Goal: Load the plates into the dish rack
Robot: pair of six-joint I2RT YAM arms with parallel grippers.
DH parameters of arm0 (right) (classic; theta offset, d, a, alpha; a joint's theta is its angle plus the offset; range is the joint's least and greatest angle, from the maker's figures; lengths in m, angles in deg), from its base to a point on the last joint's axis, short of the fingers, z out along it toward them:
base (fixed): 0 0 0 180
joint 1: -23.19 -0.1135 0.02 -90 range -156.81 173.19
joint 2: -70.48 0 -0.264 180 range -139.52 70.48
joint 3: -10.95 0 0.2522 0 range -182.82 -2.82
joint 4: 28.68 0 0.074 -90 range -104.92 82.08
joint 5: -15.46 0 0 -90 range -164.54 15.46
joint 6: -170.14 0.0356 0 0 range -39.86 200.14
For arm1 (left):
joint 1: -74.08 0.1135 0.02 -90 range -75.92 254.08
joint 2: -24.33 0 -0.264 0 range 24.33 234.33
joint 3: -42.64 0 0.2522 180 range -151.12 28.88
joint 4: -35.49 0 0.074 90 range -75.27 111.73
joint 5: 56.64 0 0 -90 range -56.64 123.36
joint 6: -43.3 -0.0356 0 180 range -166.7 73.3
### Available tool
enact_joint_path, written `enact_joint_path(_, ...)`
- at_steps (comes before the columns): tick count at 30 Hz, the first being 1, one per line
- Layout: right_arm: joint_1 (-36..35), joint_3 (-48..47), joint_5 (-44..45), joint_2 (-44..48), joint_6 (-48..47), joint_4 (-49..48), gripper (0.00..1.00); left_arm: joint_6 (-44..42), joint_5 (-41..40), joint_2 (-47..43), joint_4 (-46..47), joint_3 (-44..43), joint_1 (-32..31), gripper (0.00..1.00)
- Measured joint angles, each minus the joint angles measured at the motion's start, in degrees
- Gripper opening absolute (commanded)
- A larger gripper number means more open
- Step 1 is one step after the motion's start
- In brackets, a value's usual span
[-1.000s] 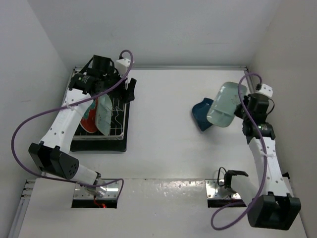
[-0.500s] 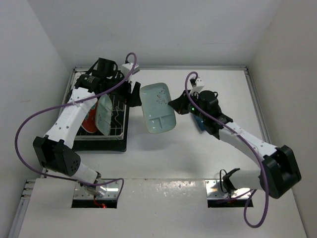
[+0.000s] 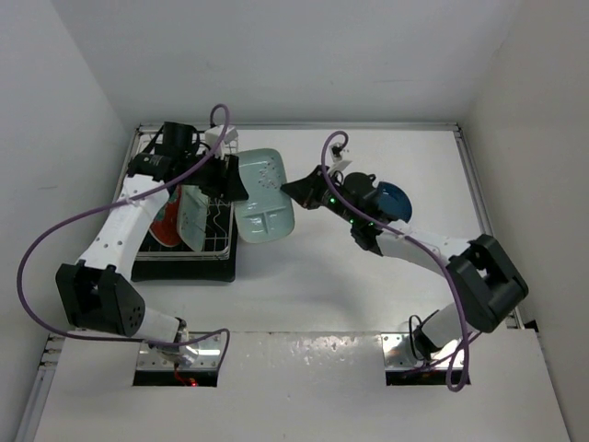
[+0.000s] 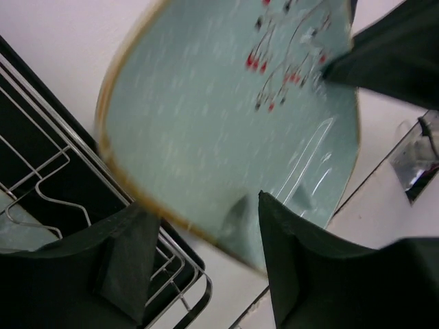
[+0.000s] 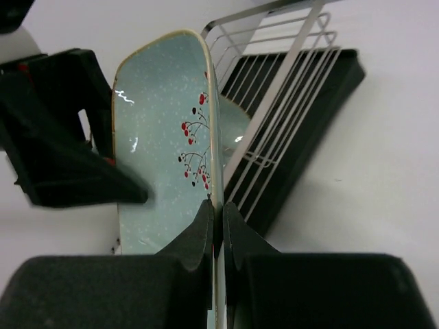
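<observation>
One pale mint plate (image 3: pixel 264 195) is held tilted just beside the right side of the dish rack (image 3: pixel 219 241). Its edge is clenched by the right gripper (image 5: pixel 216 208). The left gripper (image 4: pixel 206 209) is set with jaws apart around the plate's other end; contact cannot be told. A second mint plate (image 3: pixel 193 214) and a red plate (image 3: pixel 166 223) are stood in the rack.
</observation>
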Motion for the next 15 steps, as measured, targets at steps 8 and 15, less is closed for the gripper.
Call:
enact_joint_path(8,-2.4,-0.9,0.9,-4.2,2.1,-3.4,0.0,4.3,2.7,-0.3,2.5,0.5,3.1,0.0)
enact_joint_path(15,-3.2,-6.1,1.4,-4.7,2.9,-0.9,0.7,3.3,-6.5,-0.4,-3.7,-2.8,3.7,0.0)
